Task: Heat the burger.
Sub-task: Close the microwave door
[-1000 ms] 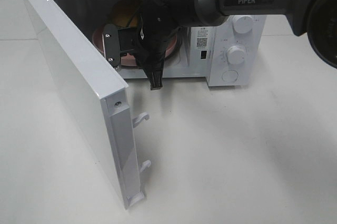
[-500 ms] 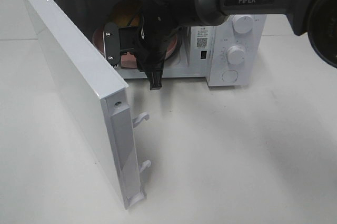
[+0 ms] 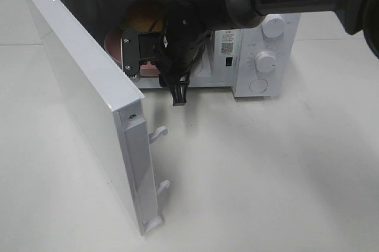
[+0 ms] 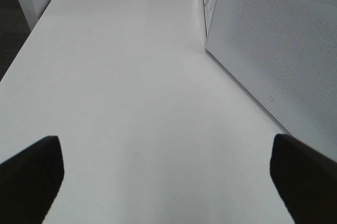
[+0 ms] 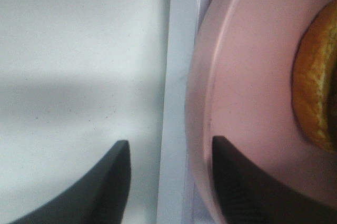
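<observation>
The burger point(image 3: 142, 15) has a golden-brown bun and sits on a pink plate point(image 3: 113, 45) inside the open microwave point(image 3: 260, 38). In the right wrist view the burger point(image 5: 316, 76) lies near the edge of the pink plate point(image 5: 247, 76). My right gripper point(image 3: 168, 80) hangs at the oven's mouth, over the plate's front rim. Its jaws point(image 5: 171, 182) stand open astride that rim, one finger over the plate and one outside the sill. My left gripper point(image 4: 168, 182) is open over bare table, holding nothing, and it is out of the exterior high view.
The microwave door point(image 3: 89, 98) swings wide to the left, its latch hooks point(image 3: 159, 134) jutting toward the table's middle. Control knobs point(image 3: 266, 61) are on the oven's right. A white perforated panel point(image 4: 274, 50) stands close beside my left gripper.
My right gripper's jaws have spread apart around the plate rim, and the wrist has shifted slightly to the right. The plate, burger and left gripper have stayed put.
</observation>
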